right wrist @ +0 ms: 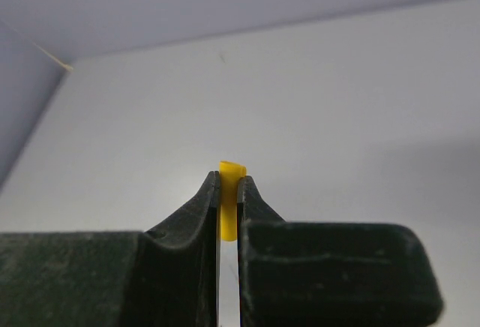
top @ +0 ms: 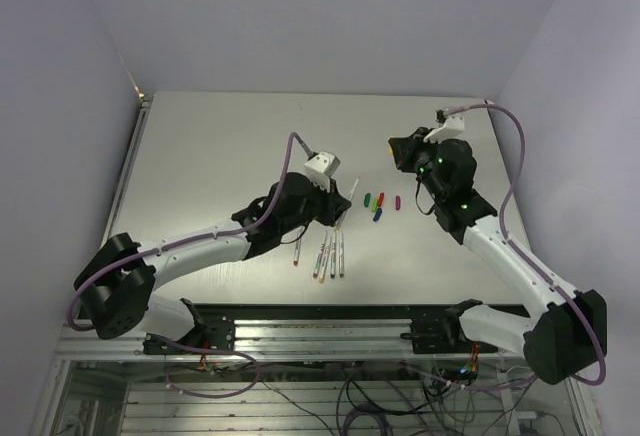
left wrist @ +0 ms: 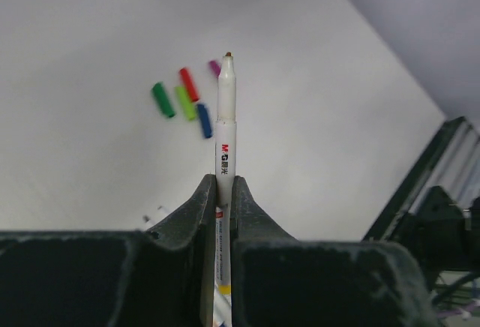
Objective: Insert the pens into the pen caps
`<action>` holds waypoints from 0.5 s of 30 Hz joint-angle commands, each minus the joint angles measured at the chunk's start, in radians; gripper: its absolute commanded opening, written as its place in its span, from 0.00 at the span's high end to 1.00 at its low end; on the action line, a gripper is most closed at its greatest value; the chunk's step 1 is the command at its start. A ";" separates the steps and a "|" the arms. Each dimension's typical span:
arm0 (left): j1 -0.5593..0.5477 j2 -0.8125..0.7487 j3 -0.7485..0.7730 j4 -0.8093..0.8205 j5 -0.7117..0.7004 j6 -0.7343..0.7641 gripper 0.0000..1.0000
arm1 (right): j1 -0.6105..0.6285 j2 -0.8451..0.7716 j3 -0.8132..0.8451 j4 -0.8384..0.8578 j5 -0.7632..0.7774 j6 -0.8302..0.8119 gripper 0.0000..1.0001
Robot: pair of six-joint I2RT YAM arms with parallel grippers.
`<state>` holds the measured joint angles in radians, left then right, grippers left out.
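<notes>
My left gripper is shut on a whitish pen with a yellow band. It holds the pen tip-forward above the table, and in the top view the pen points toward the back of the table. Green, red, light green, blue and magenta pen caps lie in a cluster to the right of the pen there. My right gripper is shut on a yellow pen cap, raised above the table at the right. Several other pens lie side by side below my left gripper.
The table's metal rail with both arm bases runs along the near edge. A white wall corner stands behind the table. Purple cables loop over both arms.
</notes>
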<state>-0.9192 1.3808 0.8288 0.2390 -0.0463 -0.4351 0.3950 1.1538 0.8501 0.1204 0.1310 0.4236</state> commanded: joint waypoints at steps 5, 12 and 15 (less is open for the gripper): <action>-0.003 0.031 0.016 0.257 0.160 -0.116 0.93 | 0.004 -0.105 -0.115 0.306 -0.131 0.080 1.00; -0.002 0.067 0.024 0.347 0.191 -0.180 0.93 | 0.004 -0.151 -0.210 0.485 -0.255 0.127 1.00; -0.002 0.073 0.039 0.348 0.191 -0.180 0.93 | 0.006 -0.170 -0.245 0.544 -0.274 0.135 1.00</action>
<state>-0.9192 1.4467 0.8402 0.4854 0.1074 -0.5854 0.3950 1.0191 0.6430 0.5133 -0.0769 0.5308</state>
